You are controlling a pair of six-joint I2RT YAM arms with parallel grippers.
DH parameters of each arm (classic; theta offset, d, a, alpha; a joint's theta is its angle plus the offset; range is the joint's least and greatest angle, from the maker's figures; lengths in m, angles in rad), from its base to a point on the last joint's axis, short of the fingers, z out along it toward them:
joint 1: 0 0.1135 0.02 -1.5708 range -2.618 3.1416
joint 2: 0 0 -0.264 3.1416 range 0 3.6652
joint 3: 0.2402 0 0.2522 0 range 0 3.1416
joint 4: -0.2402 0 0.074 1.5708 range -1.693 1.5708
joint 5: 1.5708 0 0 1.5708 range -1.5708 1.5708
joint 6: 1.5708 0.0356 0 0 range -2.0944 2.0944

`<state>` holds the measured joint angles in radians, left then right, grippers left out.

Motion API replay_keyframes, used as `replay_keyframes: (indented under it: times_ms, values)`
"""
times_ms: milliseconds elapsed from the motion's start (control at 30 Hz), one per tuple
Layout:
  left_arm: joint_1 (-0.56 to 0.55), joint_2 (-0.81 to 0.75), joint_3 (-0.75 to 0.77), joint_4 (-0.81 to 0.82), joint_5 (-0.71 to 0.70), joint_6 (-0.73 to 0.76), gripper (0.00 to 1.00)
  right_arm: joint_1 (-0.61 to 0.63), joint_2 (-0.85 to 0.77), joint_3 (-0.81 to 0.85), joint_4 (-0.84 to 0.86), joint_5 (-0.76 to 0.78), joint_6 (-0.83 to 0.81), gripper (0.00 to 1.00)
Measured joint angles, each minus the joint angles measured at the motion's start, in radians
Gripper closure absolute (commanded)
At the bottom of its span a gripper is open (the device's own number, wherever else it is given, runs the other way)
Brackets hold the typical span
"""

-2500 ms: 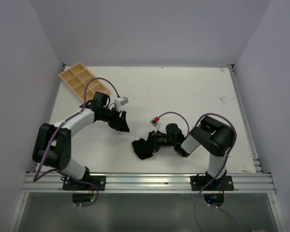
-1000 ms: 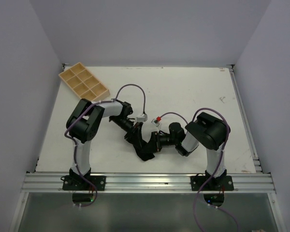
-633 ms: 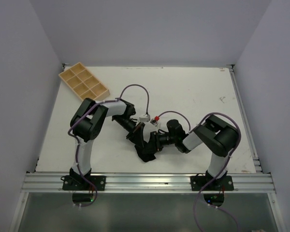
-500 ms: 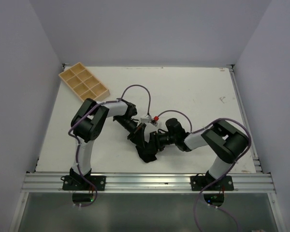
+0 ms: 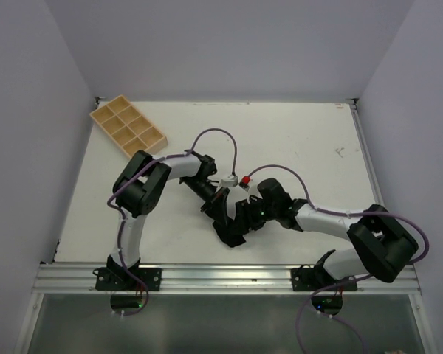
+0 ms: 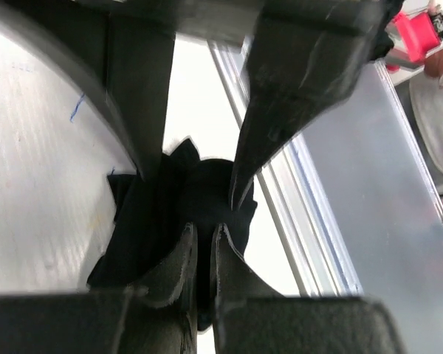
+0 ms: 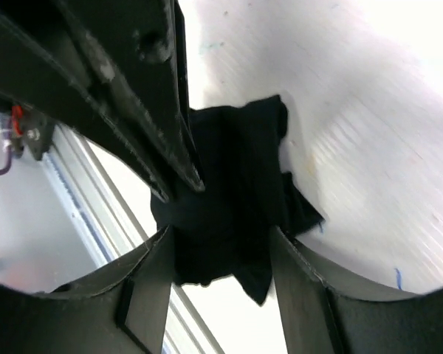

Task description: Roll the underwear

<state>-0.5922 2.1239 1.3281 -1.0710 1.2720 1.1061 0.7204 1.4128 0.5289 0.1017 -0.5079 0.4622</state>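
Underwear [image 5: 232, 231]: a crumpled black bunch lying on the table, near the front edge and about midway between the two arm bases.
Shape: bunched up with folds and loose corners sticking out; I cannot make out a tidy roll.
Left gripper [image 6: 204, 232]: reaches in from the far left. Its jaws are pressed almost together, with a thin fold of the black cloth pinched between the tips.
Right gripper [image 7: 220, 236]: comes in low from the right. Its jaws stand apart, one on each side of the bunch, and the cloth fills the gap between them.
Contact: from the right wrist view the cloth seems to touch both inner faces, though the jaws are not squeezing it.
The two grippers: they meet tip to tip over the cloth, with the left one's closed tips pointing in between the right one's spread fingers.
Table [image 5: 303, 147]: white, with a few faint scuffs.
Tray [image 5: 128, 129]: tan, split into compartments, at the far left corner, well apart from the cloth.
Rail [image 5: 229, 277]: a metal bar along the near edge, carrying both arm bases.
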Motion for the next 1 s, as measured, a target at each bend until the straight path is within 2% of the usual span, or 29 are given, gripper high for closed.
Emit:
replay_keyframes:
  times_ms: [400, 500, 600, 667, 800, 1000]
  values:
    - [-0.018, 0.032, 0.024, -0.023, -0.01, -0.075, 1.0, 0.0, -0.246, -0.068, -0.121, 0.19, -0.037, 0.42]
    - [-0.021, 0.037, 0.031, -0.025, -0.013, -0.086, 1.0, 0.029, -0.341, -0.065, -0.184, 0.291, -0.036, 0.4]
    - [-0.023, 0.04, 0.038, -0.026, -0.018, -0.1, 1.0, 0.127, -0.383, 0.009, -0.29, 0.463, -0.038, 0.39]
    - [-0.025, 0.043, 0.043, -0.027, -0.021, -0.104, 1.0, 0.22, -0.351, 0.102, -0.355, 0.563, -0.04, 0.37]
    - [-0.026, 0.053, 0.056, -0.033, -0.023, -0.12, 1.0, 0.381, -0.184, 0.299, -0.446, 0.738, -0.047, 0.37]
    - [-0.027, 0.055, 0.061, -0.034, -0.031, -0.137, 1.0, 0.589, 0.042, 0.447, -0.593, 0.921, -0.062, 0.34]
